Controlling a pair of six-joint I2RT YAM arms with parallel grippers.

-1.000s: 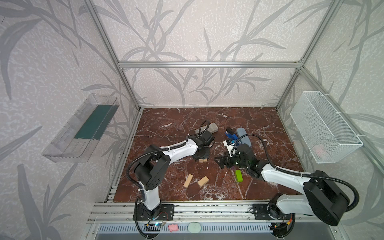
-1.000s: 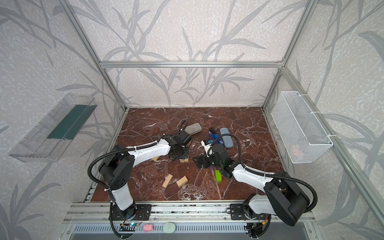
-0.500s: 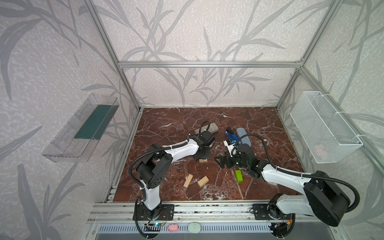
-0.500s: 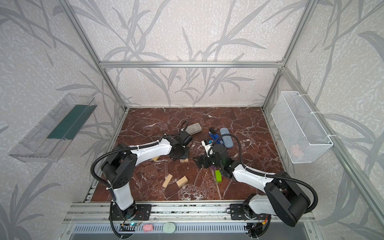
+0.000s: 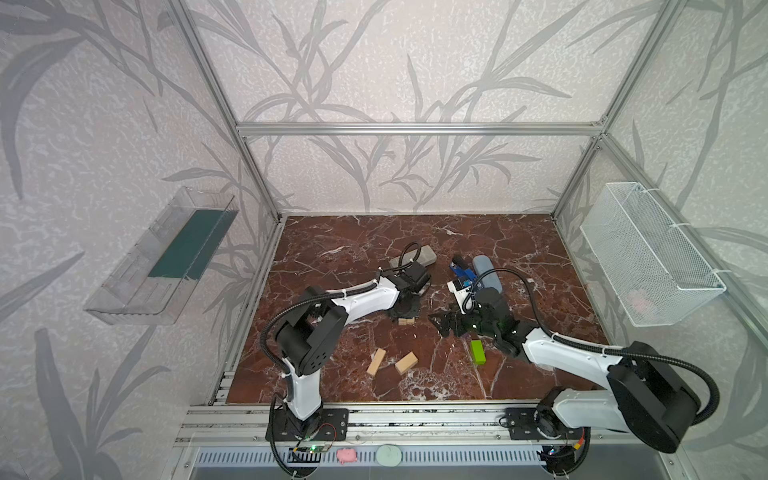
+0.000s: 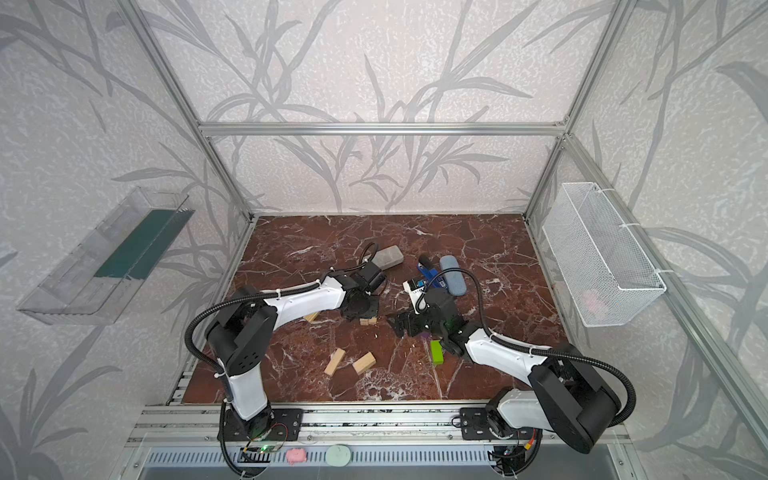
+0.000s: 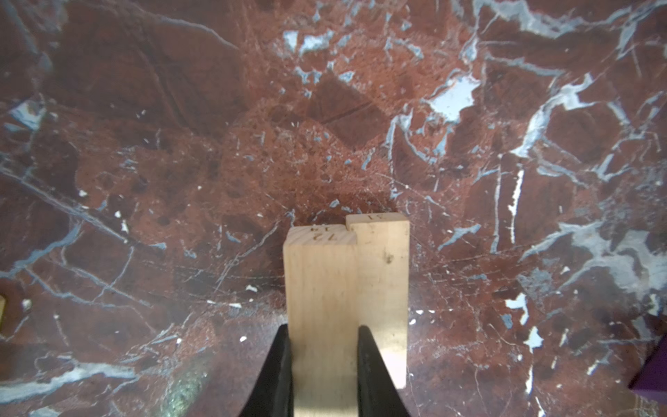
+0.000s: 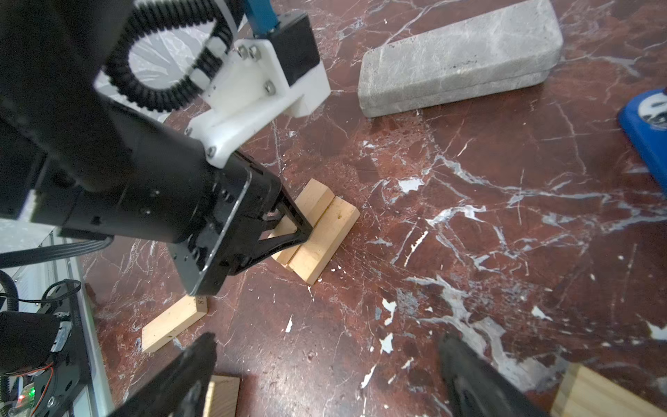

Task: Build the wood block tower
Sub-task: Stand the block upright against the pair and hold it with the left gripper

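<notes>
Loose pale blocks (image 5: 376, 361) and a lime green block (image 5: 477, 351) lie on the front of the bench (image 5: 519, 249). Mid-bench, the right claw (image 8: 326, 364) gapes wide, empty. The left claw (image 7: 322, 339) pinches a pale wood block (image 7: 319, 281) touching a second pale block (image 7: 384, 281); a speckled grey slab (image 5: 422, 254) lies behind.

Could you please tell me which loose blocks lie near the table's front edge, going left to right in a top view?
Left pale block → right pale block → green block.
</notes>
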